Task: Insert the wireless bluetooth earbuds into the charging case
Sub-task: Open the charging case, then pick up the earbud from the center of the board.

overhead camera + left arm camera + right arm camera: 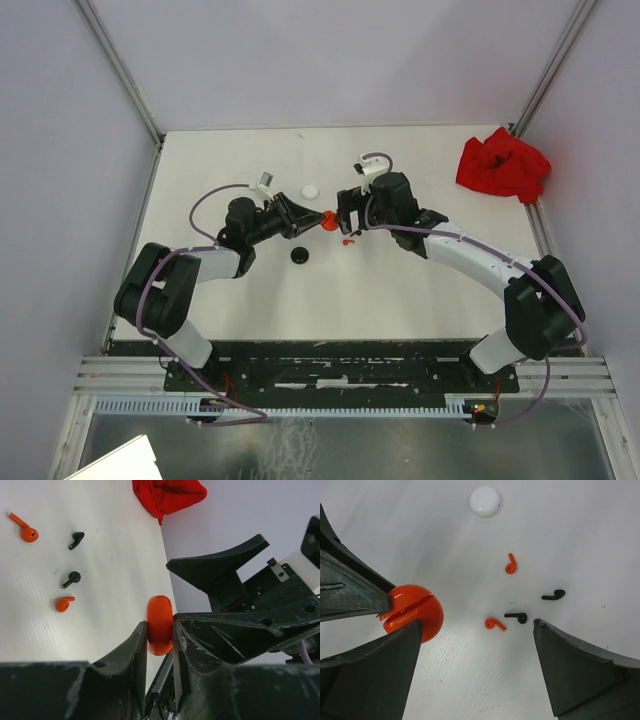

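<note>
Above table point(400, 290), left gripper point(159, 622) pinches orange case point(415, 611), seemingly ajar; right gripper point(476, 624) spread.

Orange case point(159, 625) gripped edgewise; 4 earbuds point(516, 616) lie loose.

Two arms meet head-on over the middle of the table. The left arm point(185, 275), bolted at the near edge, bends its elbow out toward the left edge and runs its forearm rightward. The left gripper point(318, 220) is clamped tight on the two flat faces of an orange charging case point(328, 220). The right arm point(470, 255) arcs in from the near right, its forearm pointing left. The right gripper point(347, 218) faces its partner with jaws spread wide and holds nothing. One finger point(375, 680) sits just beside the case; contact cannot be judged.
</note>
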Tool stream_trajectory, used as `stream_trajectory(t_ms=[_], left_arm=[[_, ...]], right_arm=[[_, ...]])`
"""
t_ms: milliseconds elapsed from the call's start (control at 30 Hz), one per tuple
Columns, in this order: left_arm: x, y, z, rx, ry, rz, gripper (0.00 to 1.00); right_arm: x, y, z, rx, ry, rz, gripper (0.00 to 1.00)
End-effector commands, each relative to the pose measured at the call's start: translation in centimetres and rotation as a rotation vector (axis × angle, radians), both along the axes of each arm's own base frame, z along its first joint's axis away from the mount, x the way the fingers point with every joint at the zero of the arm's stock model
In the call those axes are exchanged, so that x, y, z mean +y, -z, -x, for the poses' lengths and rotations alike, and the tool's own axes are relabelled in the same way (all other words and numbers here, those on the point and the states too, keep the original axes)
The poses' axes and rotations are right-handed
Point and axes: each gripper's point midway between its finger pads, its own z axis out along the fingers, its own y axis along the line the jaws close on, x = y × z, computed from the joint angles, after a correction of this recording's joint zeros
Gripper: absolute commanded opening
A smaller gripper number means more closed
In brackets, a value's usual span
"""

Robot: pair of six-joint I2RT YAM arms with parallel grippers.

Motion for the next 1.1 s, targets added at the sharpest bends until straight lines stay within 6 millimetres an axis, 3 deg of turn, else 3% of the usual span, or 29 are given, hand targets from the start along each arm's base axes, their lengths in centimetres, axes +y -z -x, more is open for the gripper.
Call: stream_trajectory(t_ms=[0,200,533,700,833,1067], left_arm=[[-0.7,-2.6,-0.9,-0.063,0.000,0.062,0.03],[-0.8,-2.8,-1.2,-0.060,-0.002,0.079,0.03],[-1.0,-2.6,-1.3,-0.032,0.009,0.134,0.03],[2.0,-2.7,-3.4,0.009,-0.119,0.192,0.03],[5.2,-3.0,-4.7,0.037,-0.232,0.255,0.03],[7.0,-4.0,-4.9,0.024,-0.278,0.302,0.03]], right_arm=[[1.2,0.4,-0.7,0.004,-0.013,-0.029,1.00],[1.7,1.8,-0.8,0.038,-0.021,-0.030,0.99],[1.3,1.5,-1.7,0.009,0.011,-0.008,1.00],[-1.0,1.4,-2.1,-0.006,0.096,0.074,1.00],[-2.2,2.9,-2.6,0.057,0.128,0.202,0.98],[-1.8,5.4,-2.5,0.155,0.079,0.299,0.76]])
